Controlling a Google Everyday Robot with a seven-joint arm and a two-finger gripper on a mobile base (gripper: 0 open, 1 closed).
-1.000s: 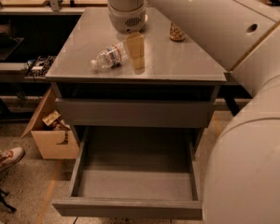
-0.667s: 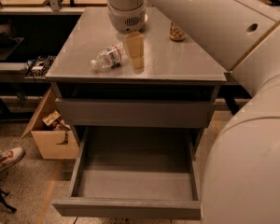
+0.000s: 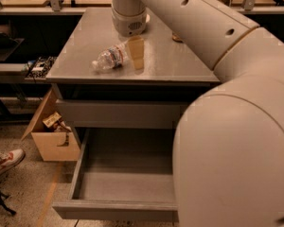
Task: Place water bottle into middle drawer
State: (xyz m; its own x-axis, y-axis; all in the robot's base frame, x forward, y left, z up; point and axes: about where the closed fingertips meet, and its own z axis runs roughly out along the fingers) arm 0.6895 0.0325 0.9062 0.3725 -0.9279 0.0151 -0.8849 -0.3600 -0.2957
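The water bottle lies on its side on the grey cabinet top, white cap pointing left. My gripper hangs down from the wrist right beside the bottle's base, on its right, low over the top. It holds nothing that I can see. The middle drawer is pulled out below, and its grey floor is bare. My arm's big cream elbow covers the drawer's right part.
A closed grey drawer front sits above the open drawer. A drink can on the cabinet top is mostly hidden behind my arm. An open cardboard box stands on the floor at left, and a person's shoe is further left.
The arm's elbow now fills more of the right side of the view. The gripper has moved a little, and the bottle stays where it was.
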